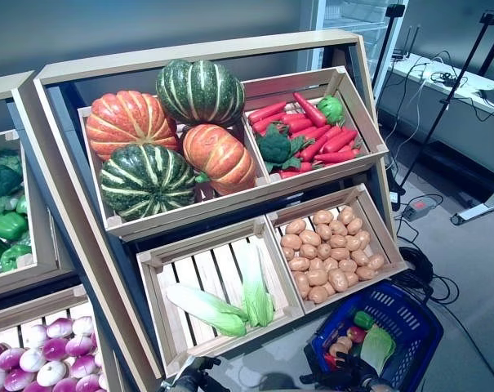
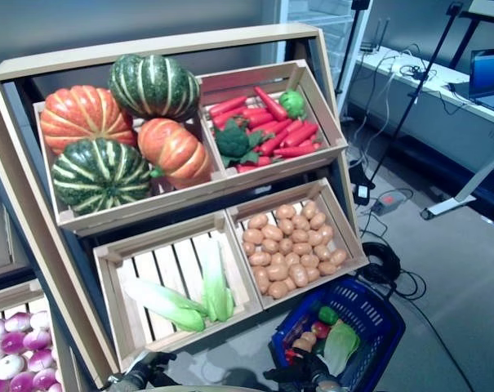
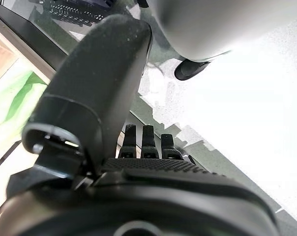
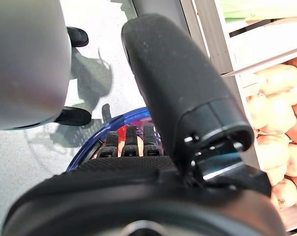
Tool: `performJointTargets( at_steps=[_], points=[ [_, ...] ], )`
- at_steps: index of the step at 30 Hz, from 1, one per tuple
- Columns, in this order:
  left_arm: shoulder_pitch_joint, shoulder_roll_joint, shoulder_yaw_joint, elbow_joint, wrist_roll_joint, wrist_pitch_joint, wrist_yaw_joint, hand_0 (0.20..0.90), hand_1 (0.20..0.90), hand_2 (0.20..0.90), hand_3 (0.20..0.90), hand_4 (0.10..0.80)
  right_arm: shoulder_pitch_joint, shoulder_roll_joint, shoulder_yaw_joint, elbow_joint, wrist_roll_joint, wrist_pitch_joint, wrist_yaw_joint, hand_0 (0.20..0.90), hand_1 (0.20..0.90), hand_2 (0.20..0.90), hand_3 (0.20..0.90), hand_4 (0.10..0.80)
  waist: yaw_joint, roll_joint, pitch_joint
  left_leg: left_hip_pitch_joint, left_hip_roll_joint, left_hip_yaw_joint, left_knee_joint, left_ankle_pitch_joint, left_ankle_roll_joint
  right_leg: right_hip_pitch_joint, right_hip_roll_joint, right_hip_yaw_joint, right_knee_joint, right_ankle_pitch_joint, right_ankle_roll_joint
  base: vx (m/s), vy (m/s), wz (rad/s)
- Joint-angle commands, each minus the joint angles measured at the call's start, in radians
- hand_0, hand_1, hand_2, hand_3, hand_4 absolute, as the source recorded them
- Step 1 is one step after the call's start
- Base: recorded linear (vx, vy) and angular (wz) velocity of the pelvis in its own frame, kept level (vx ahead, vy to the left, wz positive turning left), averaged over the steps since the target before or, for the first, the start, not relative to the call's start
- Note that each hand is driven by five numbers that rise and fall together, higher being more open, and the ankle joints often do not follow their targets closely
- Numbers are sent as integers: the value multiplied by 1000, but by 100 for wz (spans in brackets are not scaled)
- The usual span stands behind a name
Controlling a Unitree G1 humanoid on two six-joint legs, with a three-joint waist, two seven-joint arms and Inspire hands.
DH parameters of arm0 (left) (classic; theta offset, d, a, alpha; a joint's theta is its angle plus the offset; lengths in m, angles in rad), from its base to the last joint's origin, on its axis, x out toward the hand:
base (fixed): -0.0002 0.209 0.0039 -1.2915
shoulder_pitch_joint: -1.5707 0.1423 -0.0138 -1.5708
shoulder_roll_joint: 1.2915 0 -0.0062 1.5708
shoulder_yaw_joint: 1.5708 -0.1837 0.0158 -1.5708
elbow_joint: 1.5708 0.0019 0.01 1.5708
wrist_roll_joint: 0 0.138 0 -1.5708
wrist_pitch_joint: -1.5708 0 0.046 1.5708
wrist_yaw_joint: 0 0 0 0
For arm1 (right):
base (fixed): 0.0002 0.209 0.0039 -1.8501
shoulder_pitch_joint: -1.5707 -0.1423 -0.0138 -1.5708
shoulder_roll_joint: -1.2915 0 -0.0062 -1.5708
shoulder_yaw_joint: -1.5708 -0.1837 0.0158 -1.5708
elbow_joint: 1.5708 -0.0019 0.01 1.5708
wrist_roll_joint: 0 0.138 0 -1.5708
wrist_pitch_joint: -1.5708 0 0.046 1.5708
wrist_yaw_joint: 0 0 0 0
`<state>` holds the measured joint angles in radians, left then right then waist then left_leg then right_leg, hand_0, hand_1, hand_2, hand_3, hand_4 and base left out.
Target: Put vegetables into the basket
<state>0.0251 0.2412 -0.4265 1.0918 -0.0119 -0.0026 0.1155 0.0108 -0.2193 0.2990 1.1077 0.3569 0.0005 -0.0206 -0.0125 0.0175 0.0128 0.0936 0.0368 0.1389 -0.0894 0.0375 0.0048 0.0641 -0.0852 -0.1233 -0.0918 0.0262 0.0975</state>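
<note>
The blue plastic basket (image 1: 400,307) stands on the floor at the lower right, in front of the wooden vegetable stand (image 1: 199,52). In it lie a pale green leafy cabbage (image 1: 378,346), a small green vegetable (image 1: 363,319), a red round one (image 1: 357,333) and some potatoes (image 1: 341,345). My right hand (image 1: 354,377) is just beside the basket's near rim (image 4: 96,132); its fingers (image 4: 130,141) are straight and it holds nothing. My left hand (image 1: 193,378) is low in front of the stand's bottom crate, with fingers (image 3: 147,141) straight over the floor, empty.
The stand's lower crate of potatoes (image 1: 330,253) is right behind the basket. A second stand (image 1: 18,245) is at the left. Black cables (image 1: 418,273) lie coiled on the floor behind the basket. A desk (image 1: 451,82) and a tripod leg (image 1: 442,106) are at the back right.
</note>
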Motion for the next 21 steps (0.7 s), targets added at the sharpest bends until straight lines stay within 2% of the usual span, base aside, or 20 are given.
performJointTargets(
  at_steps=[1, 6, 10, 12, 14, 18, 21],
  points=[
    [-108, 16, 9, 38, 34, -49, 21, 900, 900, 900, 900, 800, -69, -9, 55, 22, -6, -51, 8, 900, 900, 900, 900, 800, 5, -31, 26, -12, 31, -49, 2, -41, -39, 17, -40, -10, 7, 15, 26, 0, 0, 0],
    [-112, 13, 5, 56, 51, -27, -36, 900, 900, 900, 900, 800, -71, -6, 62, 18, -10, -45, 7, 900, 900, 900, 900, 800, 2, -32, 25, -14, 30, -49, 2, -41, -39, 13, -38, -8, 7, 15, 27, 0, 0, 0],
    [-121, 20, -17, 16, 42, -51, -132, 900, 900, 900, 900, 800, -74, -13, 71, 7, -26, -33, 11, 900, 900, 900, 900, 800, -4, -28, 28, -17, 29, -45, 2, -40, -39, 8, -37, -4, 5, 19, 29, 0, 0, 0],
    [-124, 47, -20, -72, 22, -49, -203, 900, 900, 900, 900, 800, -68, -27, 75, -26, -37, -10, 13, 900, 900, 900, 900, 800, -9, -24, 35, -20, 29, -41, 2, -38, -39, 2, -35, 3, 6, 21, 29, 0, 0, 0],
    [-127, 71, -33, -139, 22, -48, -207, 900, 900, 900, 900, 800, -65, -41, 79, -41, -42, 0, 19, 900, 900, 900, 900, 800, -11, -20, 40, -24, 30, -40, 2, -35, -38, -4, -34, 5, 6, 23, 29, 0, 0, 0],
    [-139, 131, -48, -320, -58, 17, -303, 900, 900, 900, 900, 800, -59, -65, 84, -50, -52, 9, 34, 900, 900, 900, 900, 800, -10, -12, 43, -35, 29, -41, 2, -32, -36, -16, -32, 7, 5, 28, 29, -4, 6, -1],
    [-138, 190, -66, -503, -141, 57, -423, 900, 900, 900, 900, 800, -43, -77, 74, -52, -68, 3, 45, 900, 900, 900, 900, 800, -5, -5, 43, -47, 28, -46, 2, -29, -36, -29, -31, 6, 5, 31, 31, 0, 0, 0]
  ],
)
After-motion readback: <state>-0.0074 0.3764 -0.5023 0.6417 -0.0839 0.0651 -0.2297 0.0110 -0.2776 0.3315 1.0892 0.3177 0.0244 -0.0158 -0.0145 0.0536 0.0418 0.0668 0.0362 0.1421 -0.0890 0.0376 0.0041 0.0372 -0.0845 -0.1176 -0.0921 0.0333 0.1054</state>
